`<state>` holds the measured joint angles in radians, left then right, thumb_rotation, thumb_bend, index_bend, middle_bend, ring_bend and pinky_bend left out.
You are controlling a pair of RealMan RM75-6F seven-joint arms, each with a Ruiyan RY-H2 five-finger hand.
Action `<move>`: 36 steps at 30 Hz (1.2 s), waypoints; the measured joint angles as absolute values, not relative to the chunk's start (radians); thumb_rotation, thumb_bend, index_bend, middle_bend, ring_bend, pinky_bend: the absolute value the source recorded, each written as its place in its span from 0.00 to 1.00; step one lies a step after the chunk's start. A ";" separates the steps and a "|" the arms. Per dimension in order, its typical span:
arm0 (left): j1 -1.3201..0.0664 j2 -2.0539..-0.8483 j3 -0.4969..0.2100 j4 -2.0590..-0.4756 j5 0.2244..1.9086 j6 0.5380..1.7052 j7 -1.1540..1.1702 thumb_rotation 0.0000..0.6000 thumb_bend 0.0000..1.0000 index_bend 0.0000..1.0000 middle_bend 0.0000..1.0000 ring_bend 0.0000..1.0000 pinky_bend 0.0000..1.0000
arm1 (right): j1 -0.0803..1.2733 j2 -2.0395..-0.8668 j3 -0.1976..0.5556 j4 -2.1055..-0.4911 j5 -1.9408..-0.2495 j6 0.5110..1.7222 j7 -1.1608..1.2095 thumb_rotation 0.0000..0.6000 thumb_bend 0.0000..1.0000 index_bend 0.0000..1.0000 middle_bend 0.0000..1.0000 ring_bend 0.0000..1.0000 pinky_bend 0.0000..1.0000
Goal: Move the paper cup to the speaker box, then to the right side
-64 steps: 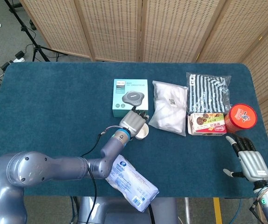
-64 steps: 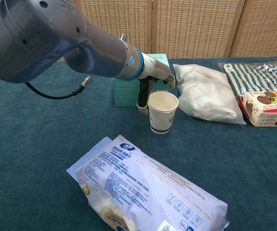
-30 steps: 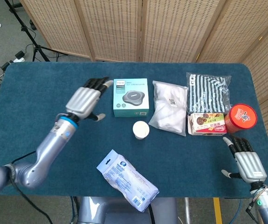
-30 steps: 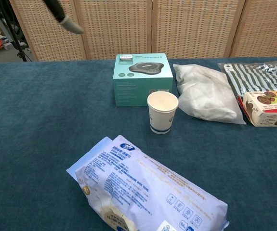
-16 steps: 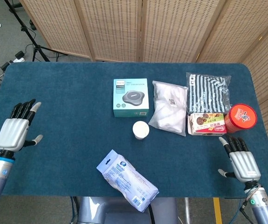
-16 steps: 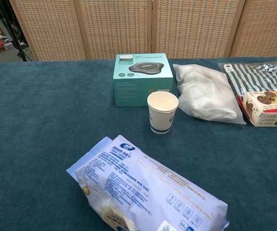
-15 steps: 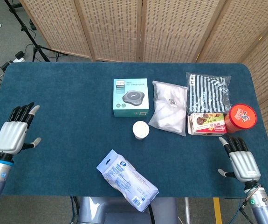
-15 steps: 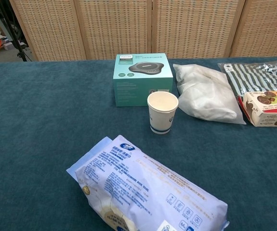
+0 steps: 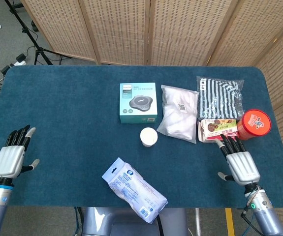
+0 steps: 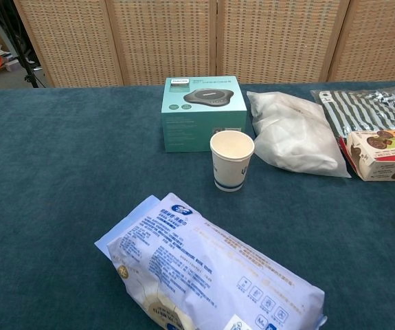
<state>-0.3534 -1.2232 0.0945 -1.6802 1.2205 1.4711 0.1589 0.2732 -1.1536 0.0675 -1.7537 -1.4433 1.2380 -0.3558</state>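
Note:
The white paper cup [image 9: 148, 136] [image 10: 231, 159] stands upright on the blue table, just in front of the teal speaker box [image 9: 138, 102] [image 10: 202, 112], near its right corner. No hand touches it. My left hand [image 9: 12, 157] hovers open at the table's near left edge, far from the cup. At the near right my right hand [image 9: 238, 162] is open with fingers spread, pointing toward the cookie box [image 9: 218, 130]. Neither hand shows in the chest view.
A white pouch [image 9: 179, 112] lies right of the speaker box. Further right are a striped bag [image 9: 219, 97], the cookie box [image 10: 382, 154] and a red canister [image 9: 253, 124]. A large blue-and-white packet [image 9: 134, 189] [image 10: 211, 271] lies at the near edge, in front of the cup.
My left hand let go of the cup beside the speaker box and drew back to the near left edge. My right hand has moved left and forward toward the cookie box.

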 measured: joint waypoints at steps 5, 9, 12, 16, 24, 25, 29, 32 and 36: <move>-0.337 -1.228 0.073 -1.644 1.213 1.450 0.130 1.00 0.22 0.00 0.00 0.00 0.00 | 0.338 -1.156 0.109 -1.828 -1.432 1.191 -0.444 1.00 0.11 0.05 0.00 0.00 0.00; -0.325 -1.225 0.051 -1.620 1.209 1.434 0.097 1.00 0.22 0.00 0.00 0.00 0.00 | 0.422 -1.175 0.152 -1.903 -1.357 1.110 -0.547 1.00 0.11 0.05 0.00 0.00 0.00; -0.314 -1.223 0.030 -1.599 1.210 1.417 0.076 1.00 0.22 0.00 0.00 0.00 0.00 | 0.488 -1.207 0.183 -1.936 -1.248 1.067 -0.644 1.00 0.11 0.05 0.00 0.00 0.00; -0.306 -1.224 0.016 -1.585 1.220 1.410 0.057 1.00 0.22 0.00 0.00 0.00 0.00 | 0.596 -1.280 0.226 -1.957 -1.046 1.027 -0.773 1.00 0.11 0.05 0.00 0.00 0.00; -0.292 -1.220 -0.015 -1.555 1.256 1.389 -0.002 1.00 0.22 0.00 0.00 0.00 0.00 | 0.841 -1.452 0.282 -1.921 -0.661 1.024 -0.965 1.00 0.11 0.05 0.00 0.00 0.00; -0.290 -1.219 -0.019 -1.553 1.260 1.389 -0.007 1.00 0.22 0.00 0.00 0.00 0.00 | 0.875 -1.475 0.286 -1.909 -0.618 1.028 -0.986 1.00 0.12 0.05 0.00 0.00 0.00; -0.282 -1.214 -0.028 -1.550 1.270 1.388 -0.025 1.00 0.22 0.00 0.00 0.00 0.00 | 0.964 -1.535 0.291 -1.857 -0.507 1.040 -1.030 1.00 0.13 0.05 0.00 0.00 0.00; -0.277 -1.212 -0.039 -1.547 1.272 1.381 -0.037 1.00 0.22 0.00 0.00 0.00 0.00 | 1.008 -1.560 0.292 -1.819 -0.452 1.050 -1.048 1.00 0.13 0.05 0.00 0.00 0.00; -0.272 -1.212 -0.050 -1.546 1.270 1.371 -0.032 1.00 0.22 0.00 0.00 0.00 0.00 | 1.046 -1.568 0.291 -1.793 -0.419 1.063 -1.048 1.00 0.13 0.05 0.00 0.00 0.00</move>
<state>-0.2720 -1.2124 -0.0500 -1.5459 1.2699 1.3708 -0.0320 1.0458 -1.5683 0.2907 -1.7933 -0.4188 1.0629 -1.0478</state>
